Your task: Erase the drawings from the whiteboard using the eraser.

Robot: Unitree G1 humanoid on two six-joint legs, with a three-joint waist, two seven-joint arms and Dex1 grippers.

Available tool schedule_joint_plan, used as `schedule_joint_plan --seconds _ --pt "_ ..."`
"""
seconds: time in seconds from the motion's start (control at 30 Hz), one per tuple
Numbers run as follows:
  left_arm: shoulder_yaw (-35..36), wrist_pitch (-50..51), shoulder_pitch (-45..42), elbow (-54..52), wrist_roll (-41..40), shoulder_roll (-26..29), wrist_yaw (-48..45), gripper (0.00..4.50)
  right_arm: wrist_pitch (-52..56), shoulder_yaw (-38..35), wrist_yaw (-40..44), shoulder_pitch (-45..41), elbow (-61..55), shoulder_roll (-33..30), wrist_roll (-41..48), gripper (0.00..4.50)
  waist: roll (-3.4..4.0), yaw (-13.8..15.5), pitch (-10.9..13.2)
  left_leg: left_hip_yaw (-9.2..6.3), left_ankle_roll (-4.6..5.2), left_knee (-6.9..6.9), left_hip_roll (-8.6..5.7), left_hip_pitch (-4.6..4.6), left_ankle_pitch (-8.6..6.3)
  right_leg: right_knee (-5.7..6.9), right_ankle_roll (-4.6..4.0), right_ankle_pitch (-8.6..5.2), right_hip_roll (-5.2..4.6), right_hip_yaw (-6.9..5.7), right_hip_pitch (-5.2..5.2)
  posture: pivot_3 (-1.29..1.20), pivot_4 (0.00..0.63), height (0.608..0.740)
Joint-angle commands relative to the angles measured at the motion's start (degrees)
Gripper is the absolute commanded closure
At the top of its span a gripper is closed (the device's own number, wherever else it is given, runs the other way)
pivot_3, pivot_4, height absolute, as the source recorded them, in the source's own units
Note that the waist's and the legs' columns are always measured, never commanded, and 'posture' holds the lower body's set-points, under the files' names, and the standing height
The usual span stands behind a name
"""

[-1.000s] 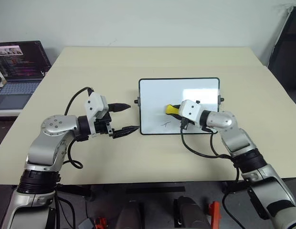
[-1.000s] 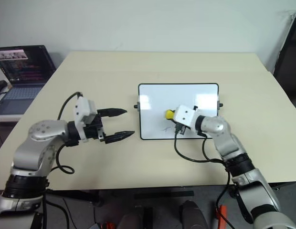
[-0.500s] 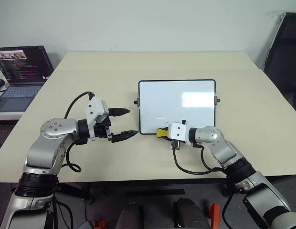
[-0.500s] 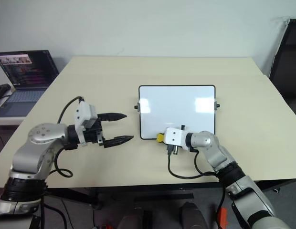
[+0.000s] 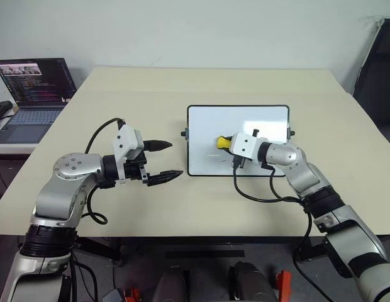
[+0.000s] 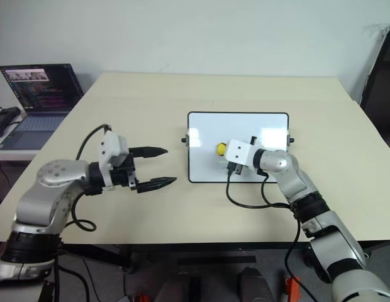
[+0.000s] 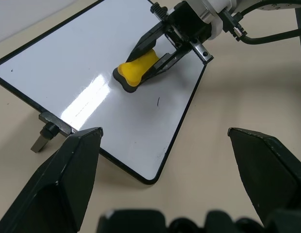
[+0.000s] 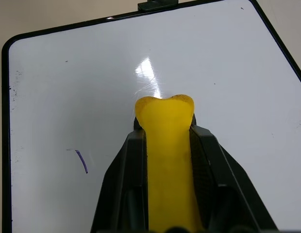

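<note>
Eraser (image 8: 166, 160) sat clamped between the right gripper (image 5: 228, 143)'s two fingers, its yellow end sticking out past their tips and its black underside facing the whiteboard (image 5: 201, 119). The board lay flat on the table (image 5: 151, 88), and the eraser rested over its middle, apparently touching the surface, though contact could not be confirmed. The left gripper (image 5: 163, 160) hung above the table just beside the board's left edge, jaws spread wide and holding nothing.

Of the drawings, one short dark stroke (image 8: 82, 161) was visible, lying near the eraser and toward the board's near edge; the rest of the white surface looked clean apart from faint specks near one corner. The job seemed nearly finished.

To do this step well, the eraser probably needed to slide sideways onto that stroke with its black face kept flat and pressed evenly, not tipped onto an edge. Short back-and-forth passes across the mark would likely lift it better than one sweep. The board stood unbraced, so a hard push risked shifting it; steadying its left edge with the free gripper might have helped.
</note>
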Motion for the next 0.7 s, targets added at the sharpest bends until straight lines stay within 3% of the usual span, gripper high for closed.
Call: schedule_joint_plan --seconds 0.03,0.2,0.53,0.7 --pt "0.0 -0.9 -1.3 0.0 0.2 -0.2 -0.1 0.0 4.1 2.6 6.0 6.7 -2.6 -0.1 1.1 3.66 -0.07 0.1 0.0 -0.01 0.0 -0.03 0.0 0.0 0.0 -0.02 -0.01 -0.01 0.0 -0.02 0.0 0.0 0.15 0.74" --pt "0.0 -1.0 -1.5 0.1 0.2 -0.3 0.0 0.0 6.6 2.0 8.7 10.3 -6.7 -1.4 1.4 3.66 -0.04 -0.2 0.0 -0.01 0.01 -0.1 0.02 -0.04 -0.01 -0.05 -0.03 -0.07 0.01 -0.03 -0.05 0.0 0.15 0.74" --pt "0.3 -1.8 -1.4 0.9 0.4 -0.1 -0.3 0.0 4.7 -3.7 -1.5 1.7 -0.3 -3.5 -0.6 3.66 -0.07 0.0 0.0 -0.04 0.0 0.01 0.0 -0.05 0.0 -0.05 -0.31 -0.19 -0.01 -0.03 -0.03 0.0 0.15 0.74" --pt "-0.1 -2.2 -2.6 2.0 0.5 -0.2 -0.7 0.0 3.9 -3.1 -1.5 0.7 1.4 -3.9 -1.0 3.67 -0.07 0.2 0.0 -0.04 0.0 -0.06 0.01 -0.06 0.0 -0.11 -0.36 -0.22 -0.01 -0.04 -0.03 0.0 0.15 0.74"
